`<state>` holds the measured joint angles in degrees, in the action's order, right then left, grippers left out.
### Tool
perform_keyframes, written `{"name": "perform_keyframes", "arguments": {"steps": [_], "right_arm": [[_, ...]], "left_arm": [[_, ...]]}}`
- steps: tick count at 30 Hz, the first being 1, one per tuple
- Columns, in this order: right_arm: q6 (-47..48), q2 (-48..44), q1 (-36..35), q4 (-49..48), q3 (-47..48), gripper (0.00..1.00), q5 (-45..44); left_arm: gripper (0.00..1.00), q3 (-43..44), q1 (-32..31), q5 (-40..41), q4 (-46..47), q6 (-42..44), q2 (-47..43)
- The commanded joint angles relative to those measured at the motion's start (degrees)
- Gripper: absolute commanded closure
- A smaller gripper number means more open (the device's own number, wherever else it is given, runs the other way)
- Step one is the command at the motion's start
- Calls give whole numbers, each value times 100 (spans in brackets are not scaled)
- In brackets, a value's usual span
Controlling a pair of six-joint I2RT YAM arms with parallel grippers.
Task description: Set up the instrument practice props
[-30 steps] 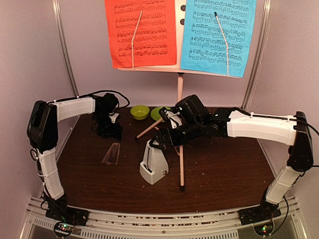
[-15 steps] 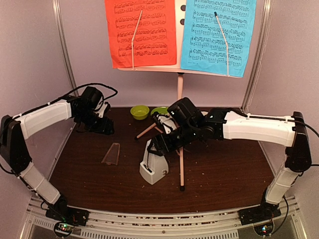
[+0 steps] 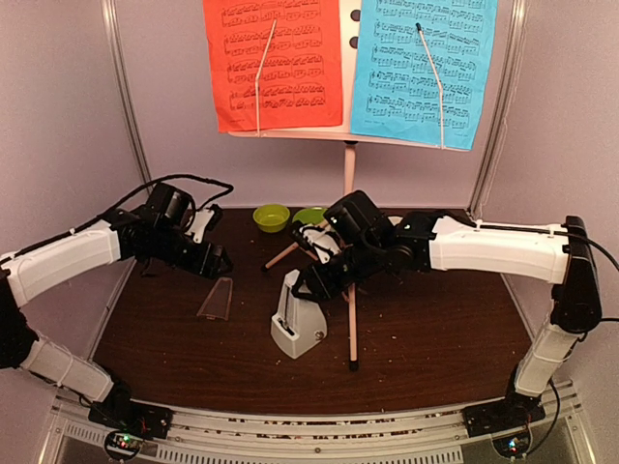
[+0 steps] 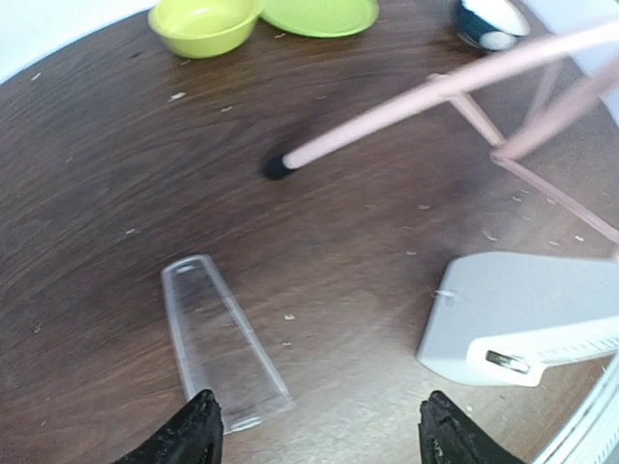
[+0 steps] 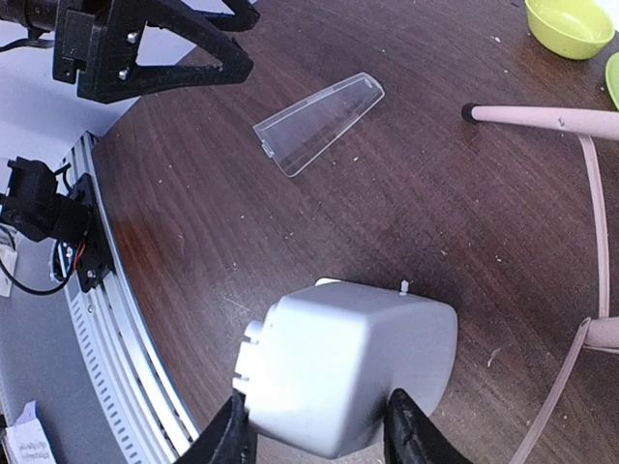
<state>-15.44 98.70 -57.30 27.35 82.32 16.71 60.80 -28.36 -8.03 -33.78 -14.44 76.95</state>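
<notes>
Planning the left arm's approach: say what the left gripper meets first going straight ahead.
The left gripper would probably meet the clear cover lying flat, offset toward one finger; depth is unclear.

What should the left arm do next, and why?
Probably lower the open left gripper onto the clear cover and close. The cover lies flat just beneath its fingers, while the right gripper holds the metronome, which stands uncovered.

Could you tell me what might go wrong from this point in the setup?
The clear cover lies flat on the table, so the open left end effector over its end may just slide it instead of gripping. The right end effector holds the metronome close to a leg of the music stand; a sideways move could knock the stand.
</notes>
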Motion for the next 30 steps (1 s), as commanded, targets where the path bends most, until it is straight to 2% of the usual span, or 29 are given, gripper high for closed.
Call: {"name": "perform_keyframes", "arguments": {"steps": [1,7,13,15,18,24,26,28,30], "right_arm": [[617,110,20,-101,162,57,426],[1213,174,147,-116,242,64,926],[1566,196,241,-216,217,67,1293],[1627,214,250,-198,242,64,1395],[1739,175,252,-194,225,52,1540],[1750,-83,229,-204,151,27,1383],[1648,-244,192,-239,11,23,1168],[1546,-445,152,-252,-153,23,834],[1362,-640,90,-310,-394,23,158]], "left_arm": [[29,-510,-249,-575,987,222,-481],[31,-1242,-630,-747,1793,166,-963],[31,-1591,-1323,3,2329,-179,-1203],[30,-1642,-1596,350,2486,-311,-1221],[28,-1738,-1899,699,2710,-441,-1219],[30,-1814,-1973,857,2802,-696,-937],[31,-1865,-1972,994,2797,-802,-823],[33,-1910,-1972,1188,2775,-891,-699],[35,-1941,-1956,1354,2750,-1053,-568]]}}
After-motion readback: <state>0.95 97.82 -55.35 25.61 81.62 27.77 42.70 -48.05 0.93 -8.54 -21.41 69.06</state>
